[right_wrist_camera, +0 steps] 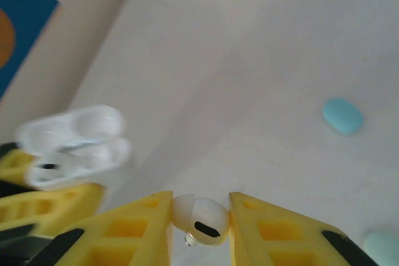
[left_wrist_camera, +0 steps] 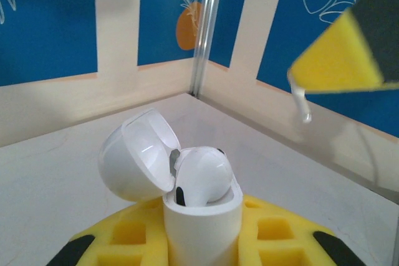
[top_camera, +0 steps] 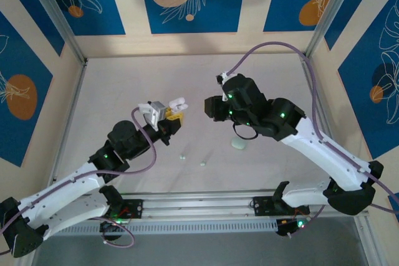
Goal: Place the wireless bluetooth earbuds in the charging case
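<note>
In R pincer (right_wrist_camera: 201,205): white earbud (right_wrist_camera: 202,221), long axis crosswise, stem tip down.

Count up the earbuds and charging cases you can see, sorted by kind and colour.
White earbuds: 2
Pale green earbuds: 2
White charging case: 1
Pale blue charging case: 1
Pale green charging case: 1
Total: 7
</note>
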Controlling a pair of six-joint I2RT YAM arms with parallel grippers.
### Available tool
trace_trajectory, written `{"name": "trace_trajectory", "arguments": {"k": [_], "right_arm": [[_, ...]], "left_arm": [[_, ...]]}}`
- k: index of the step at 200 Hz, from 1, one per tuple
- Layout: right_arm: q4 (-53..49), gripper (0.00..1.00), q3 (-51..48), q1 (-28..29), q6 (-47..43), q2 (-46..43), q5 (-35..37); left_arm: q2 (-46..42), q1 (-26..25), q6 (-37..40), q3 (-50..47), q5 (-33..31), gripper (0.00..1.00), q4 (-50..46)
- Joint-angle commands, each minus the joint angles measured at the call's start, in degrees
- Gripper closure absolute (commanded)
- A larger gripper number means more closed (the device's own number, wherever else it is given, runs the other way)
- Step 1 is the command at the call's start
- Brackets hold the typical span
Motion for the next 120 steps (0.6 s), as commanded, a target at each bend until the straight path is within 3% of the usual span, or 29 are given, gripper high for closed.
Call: {"name": "trace_trajectory", "arguments": {"k": [1,49,120], "right_arm": [[3.94,0.73,1.68,2.14,-5.95,1.19,4.05],[9.21,0.73,3.98,4.42,-9.66,3.79,1.24],[8.47,0.73,4.97,4.92,-12.97,6.48,4.09]], "left_arm": [[-0.23,-0.25,0.29,0.96,4.18,0.8,5.28],[0.61,-0.23,0.06,1.66,7.17,0.8,5.58],[0.02,-0.23,0.15,1.81,7.43,0.8,5.76]]}}
